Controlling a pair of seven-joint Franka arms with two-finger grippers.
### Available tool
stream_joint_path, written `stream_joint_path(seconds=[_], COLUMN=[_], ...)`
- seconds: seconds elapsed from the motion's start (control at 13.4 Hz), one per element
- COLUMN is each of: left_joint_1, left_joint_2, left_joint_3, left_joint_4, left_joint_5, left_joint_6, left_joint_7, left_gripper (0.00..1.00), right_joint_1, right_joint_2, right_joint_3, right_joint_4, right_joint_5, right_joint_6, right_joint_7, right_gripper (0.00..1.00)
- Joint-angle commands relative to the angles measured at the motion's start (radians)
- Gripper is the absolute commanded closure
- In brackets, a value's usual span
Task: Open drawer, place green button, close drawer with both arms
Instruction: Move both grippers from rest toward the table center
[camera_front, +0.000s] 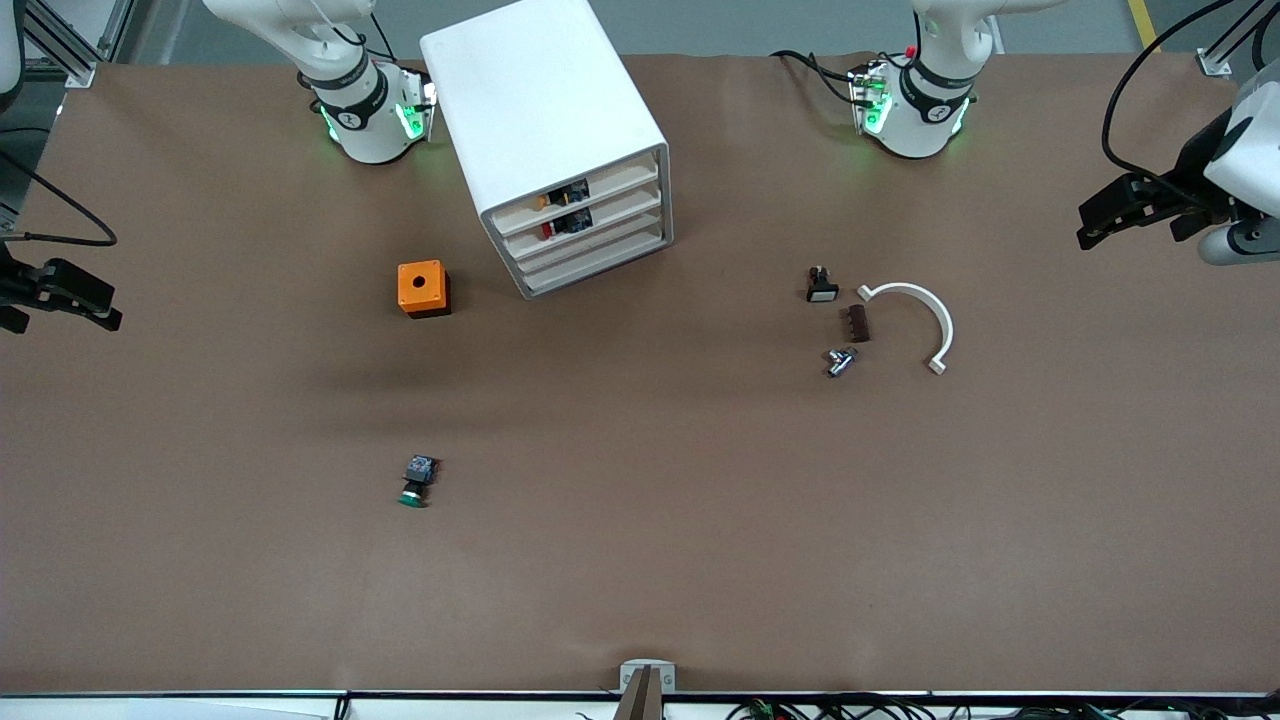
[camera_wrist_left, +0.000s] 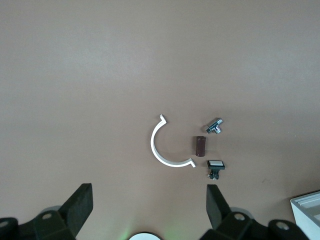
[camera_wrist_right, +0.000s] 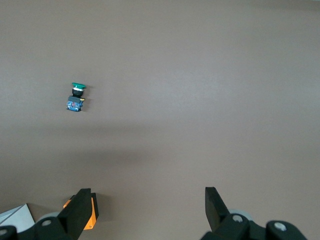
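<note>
The white cabinet (camera_front: 545, 120) stands between the two arm bases. Its four drawers are all pushed in, and the drawer (camera_front: 600, 247) is third from the top. The button (camera_front: 417, 480) lies on its side on the brown table, green cap toward the front camera, nearer to that camera than the orange box. It also shows in the right wrist view as the button (camera_wrist_right: 76, 97). My right gripper (camera_front: 60, 295) hangs open and empty over the right arm's end of the table. My left gripper (camera_front: 1110, 212) hangs open and empty over the left arm's end. Neither touches anything.
An orange box with a round hole (camera_front: 424, 288) sits beside the cabinet. Toward the left arm's end lie a black button with a white cap (camera_front: 821, 285), a brown block (camera_front: 856, 323), a small metal fitting (camera_front: 840, 361) and a white half-ring clamp (camera_front: 915, 315).
</note>
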Motion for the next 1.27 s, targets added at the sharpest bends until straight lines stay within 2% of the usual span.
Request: stream_joint_path(seconds=[0.0,0.37,0.52,0.82,0.97,1.05,1.2], left_joint_1=[0.005,-0.011,-0.014,-0.099,-0.135,-0.177,-0.248], left_joint_2=[0.007,0.053,0.119,0.211,0.271,0.306,0.375], left_joint_3=[-0.003,-0.009,-0.015,-0.03,-0.032,-0.032,-0.032], left_joint_4=[0.017,0.021,0.011,-0.005,-0.006,-0.005,0.003], left_joint_5=[-0.002,0.003,0.001,-0.008,-0.013,-0.013,-0.014], left_joint_6=[-0.02,-0.026,-0.026,0.046,0.095,0.121,0.173], left_joint_7=[-0.004,-0.004,-0.001,-0.036,-0.143,-0.23,-0.428], left_gripper=[0.0,0.0,0.0,0.0,0.0,0.0,0.0], right_joint_1=[-0.018,-0.016,-0.008,0.027,0.053,0.062,0.076], right_joint_2=[-0.015,-0.014,-0.009,0.02,0.058,0.087,0.147], right_joint_3=[0.014,0.014,0.019,0.022,0.022,0.021,0.022], right_joint_4=[-0.005,-0.005,-0.002,-0.002,-0.002,-0.002,-0.004], right_joint_5=[-0.004,-0.002,-0.002,-0.002,0.031,0.063,0.071], right_joint_6=[-0.006,0.002,0.025,0.043,0.051,0.068,0.128], right_joint_7=[-0.014,-0.014,-0.011,-0.008,-0.007,-0.007,-0.005], right_gripper=[0.0,0.0,0.0,0.0,0.0,0.0,0.0])
